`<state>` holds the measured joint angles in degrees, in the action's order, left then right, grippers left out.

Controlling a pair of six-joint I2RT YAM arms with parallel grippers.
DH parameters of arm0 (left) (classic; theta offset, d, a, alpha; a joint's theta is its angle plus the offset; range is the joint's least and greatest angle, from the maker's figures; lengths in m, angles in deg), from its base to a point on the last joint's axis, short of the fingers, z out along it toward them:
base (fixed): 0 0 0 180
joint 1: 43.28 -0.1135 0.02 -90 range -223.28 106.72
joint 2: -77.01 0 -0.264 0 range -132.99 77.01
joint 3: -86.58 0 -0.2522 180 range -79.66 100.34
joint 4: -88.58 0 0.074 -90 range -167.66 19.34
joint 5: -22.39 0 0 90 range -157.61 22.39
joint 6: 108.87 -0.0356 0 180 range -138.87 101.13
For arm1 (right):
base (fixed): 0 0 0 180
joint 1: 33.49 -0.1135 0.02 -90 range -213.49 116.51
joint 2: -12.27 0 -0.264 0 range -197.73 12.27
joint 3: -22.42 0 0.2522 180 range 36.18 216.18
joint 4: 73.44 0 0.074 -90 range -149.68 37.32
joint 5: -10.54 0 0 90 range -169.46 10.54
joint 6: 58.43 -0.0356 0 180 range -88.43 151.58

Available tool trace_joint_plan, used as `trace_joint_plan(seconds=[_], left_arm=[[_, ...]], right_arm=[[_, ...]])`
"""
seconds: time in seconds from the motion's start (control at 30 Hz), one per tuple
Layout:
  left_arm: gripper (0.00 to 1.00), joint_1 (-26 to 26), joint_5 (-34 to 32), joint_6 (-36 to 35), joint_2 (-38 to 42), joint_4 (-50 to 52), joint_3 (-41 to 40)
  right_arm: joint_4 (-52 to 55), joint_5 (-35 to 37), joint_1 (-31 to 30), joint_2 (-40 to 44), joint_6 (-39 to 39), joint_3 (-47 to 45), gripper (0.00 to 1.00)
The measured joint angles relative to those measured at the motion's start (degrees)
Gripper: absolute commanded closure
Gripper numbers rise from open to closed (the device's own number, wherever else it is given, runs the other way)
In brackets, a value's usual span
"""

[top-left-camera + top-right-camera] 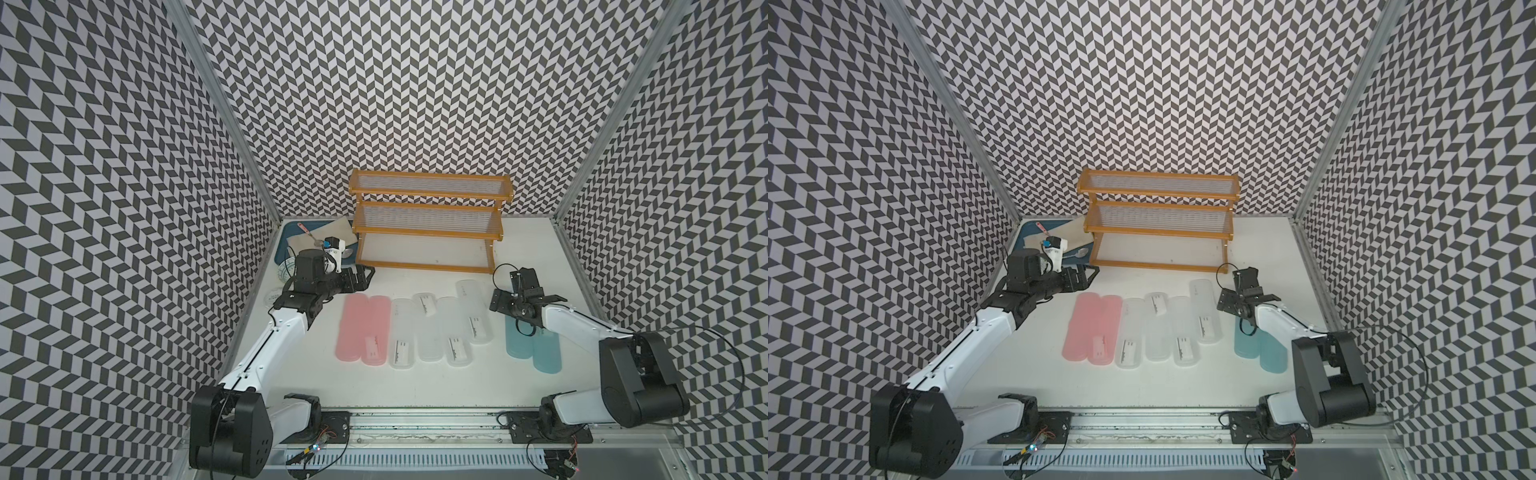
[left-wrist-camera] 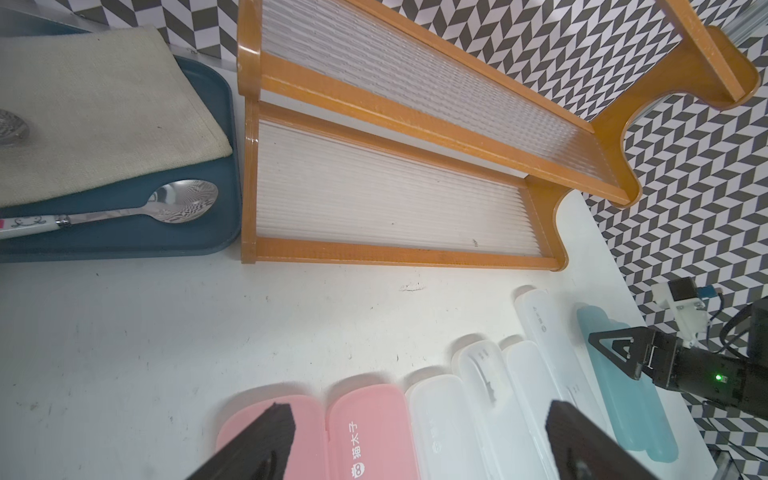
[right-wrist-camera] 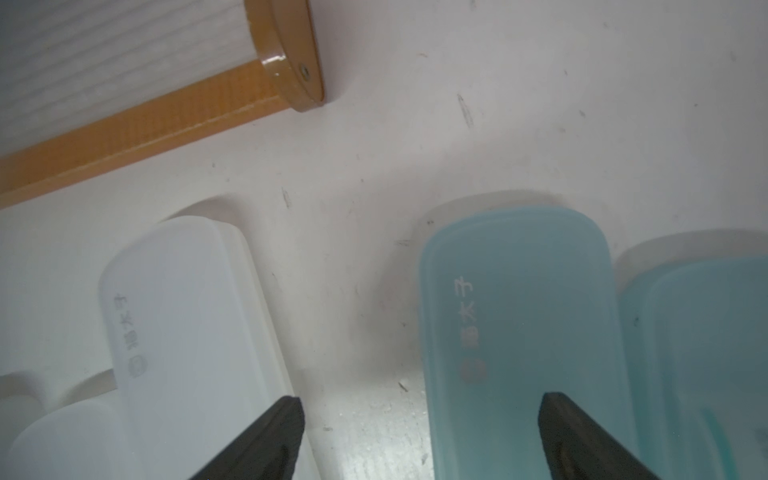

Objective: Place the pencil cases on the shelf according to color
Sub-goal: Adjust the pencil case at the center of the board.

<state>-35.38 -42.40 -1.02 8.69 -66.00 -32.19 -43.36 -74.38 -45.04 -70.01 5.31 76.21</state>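
Now the right claw (image 3: 419, 415) stands open and empty over the gap between a white pencil case (image 3: 187, 316) and a blue pencil case (image 3: 515, 316), shelf (image 3: 137, 112) just ahead, while the left claw (image 2: 419, 415) gapes empty near a pink pencil case (image 2: 374, 415).

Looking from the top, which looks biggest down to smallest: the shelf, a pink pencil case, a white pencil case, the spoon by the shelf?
In a top view:
1. shelf
2. pink pencil case and white pencil case, too alike to rank
3. spoon, smallest, though partly hidden
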Motion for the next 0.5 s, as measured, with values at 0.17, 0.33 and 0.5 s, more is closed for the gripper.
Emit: trace_joint_plan(seconds=[0.17, 0.33, 0.5], left_arm=[[0.0, 0.0, 0.1, 0.0, 0.0, 0.0, 0.0], [0.0, 0.0, 0.2, 0.0, 0.0, 0.0, 0.0], [0.01, 0.0, 1.1, 0.2, 0.0, 0.0, 0.0]], right_arm=[[1.6, -1.0, -2.3, -0.2, -1.0, 1.3, 0.06], [7.2, 2.3, -0.7, 1.9, -0.9, 2.6, 0.04], [9.4, 4.6, 2.2, 3.7, -0.8, 2.4, 0.04]])
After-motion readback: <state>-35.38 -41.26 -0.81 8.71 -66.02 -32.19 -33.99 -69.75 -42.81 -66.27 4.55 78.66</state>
